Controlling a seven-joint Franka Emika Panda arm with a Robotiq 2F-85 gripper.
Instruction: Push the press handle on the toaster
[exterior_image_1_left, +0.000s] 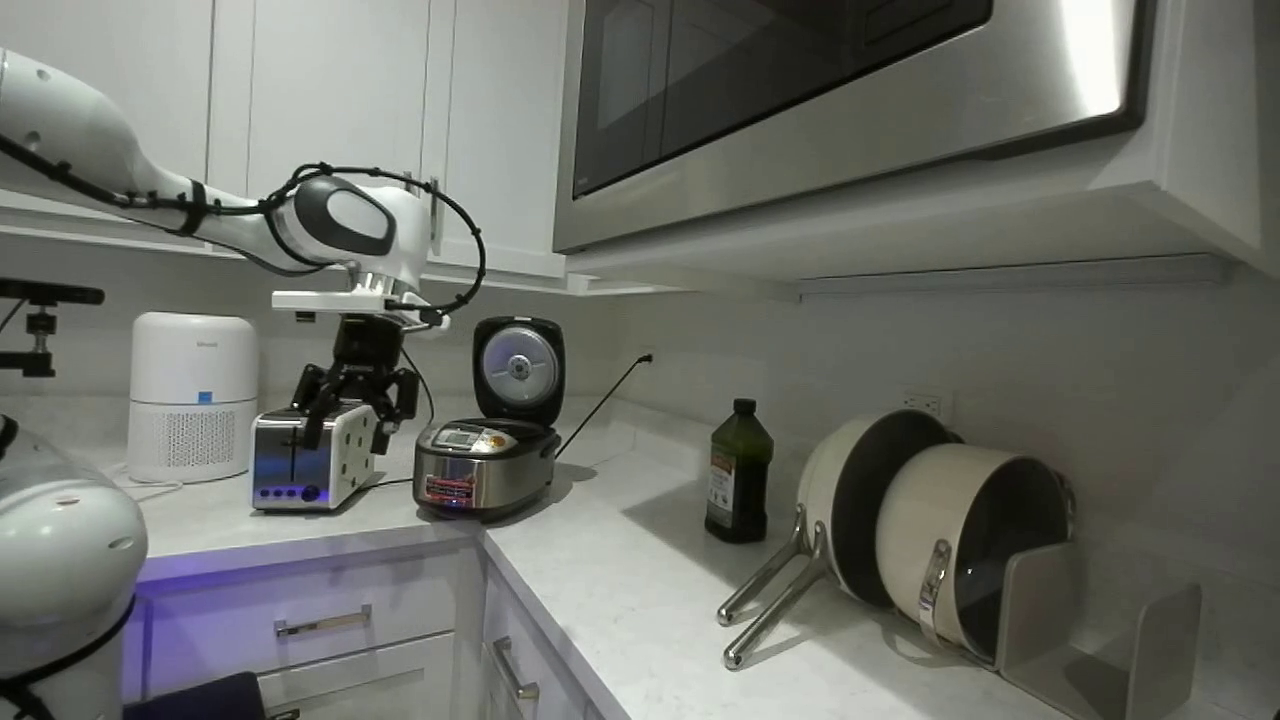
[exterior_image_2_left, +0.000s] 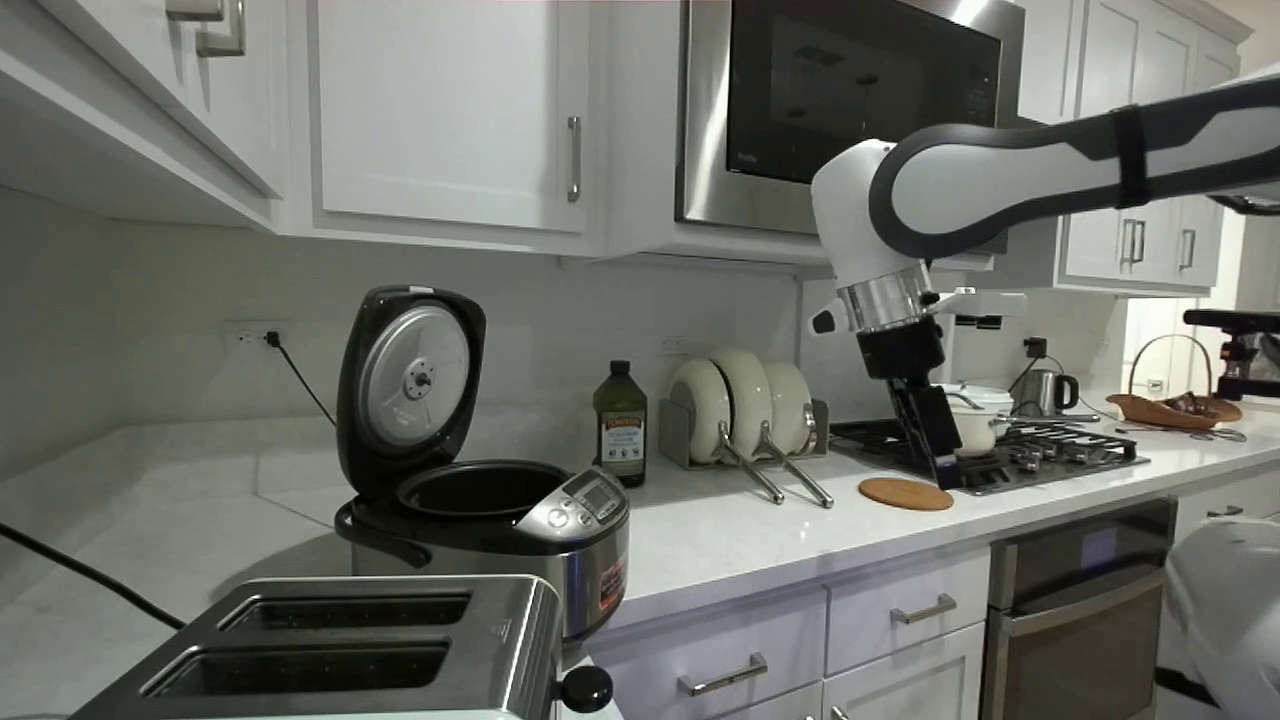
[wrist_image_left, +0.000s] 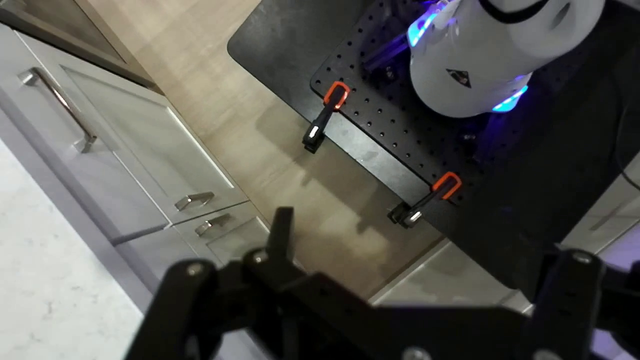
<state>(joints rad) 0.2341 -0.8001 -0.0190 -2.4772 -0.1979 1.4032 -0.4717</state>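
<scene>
Well apart from toaster (exterior_image_2_left: 345, 637), arm (exterior_image_2_left: 1000, 185) extd., pincer (exterior_image_2_left: 940, 472) angled dn & spread wide.

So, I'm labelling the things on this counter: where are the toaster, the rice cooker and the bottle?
Toaster (exterior_image_1_left: 308, 470): in an exterior view, on its front panel.
Rice cooker (exterior_image_1_left: 505, 480): in an exterior view, on its steel body.
Bottle (exterior_image_2_left: 622, 440): in an exterior view, on its label.

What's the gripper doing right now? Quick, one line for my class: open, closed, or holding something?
Gripper: open, its jaws well apart in the wrist view, holding nothing.
</scene>
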